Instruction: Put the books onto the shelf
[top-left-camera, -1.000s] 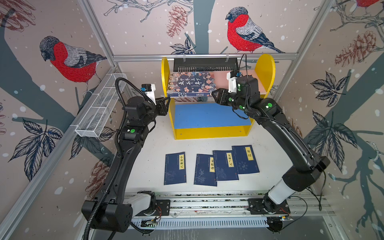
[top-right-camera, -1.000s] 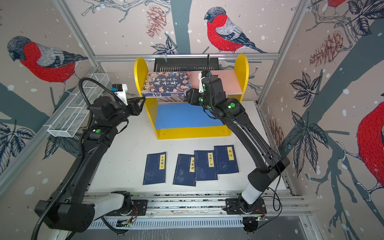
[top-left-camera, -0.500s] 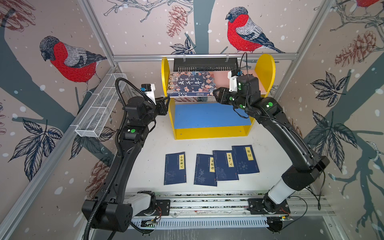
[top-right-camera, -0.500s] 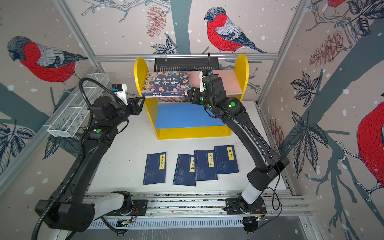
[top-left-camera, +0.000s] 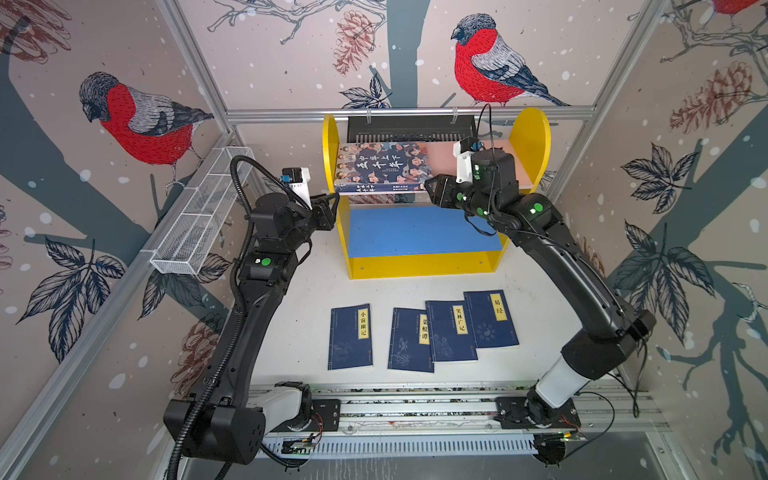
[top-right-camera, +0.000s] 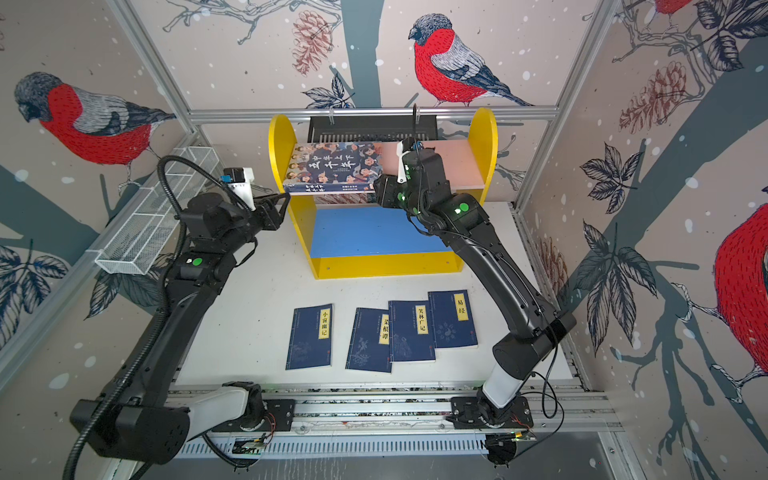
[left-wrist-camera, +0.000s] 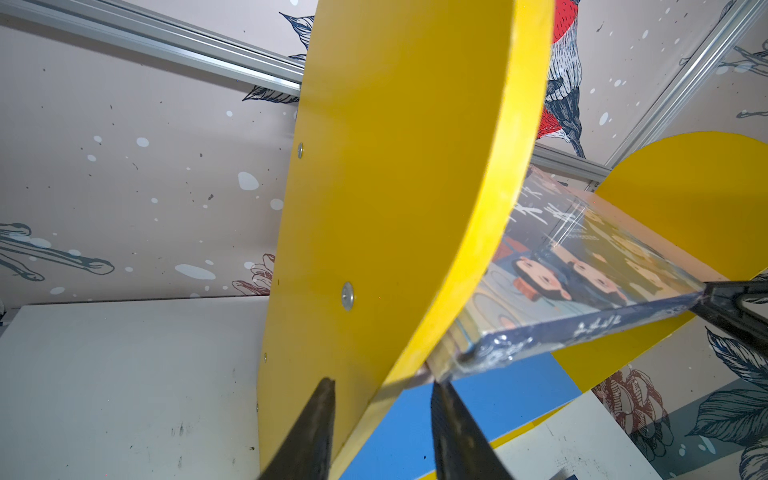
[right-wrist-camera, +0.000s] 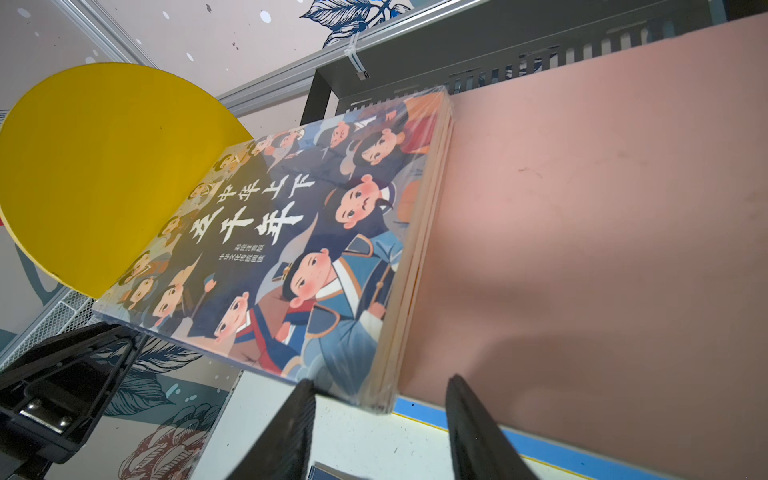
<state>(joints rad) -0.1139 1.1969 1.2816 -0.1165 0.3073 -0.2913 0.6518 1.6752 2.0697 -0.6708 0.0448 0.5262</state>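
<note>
The large cartoon-cover book lies flat on the left half of the pink upper board of the yellow shelf, its front edge sticking out a little. My right gripper is open at the book's right front corner, which sits between the jaws ungripped. My left gripper is open, its jaws either side of the left side panel's front edge. Several thin navy books lie flat on the table before the shelf.
A white wire basket hangs on the left wall. A black slotted tray is mounted behind the shelf. The blue lower board is bare. Both arm bases sit on the rail at the front edge.
</note>
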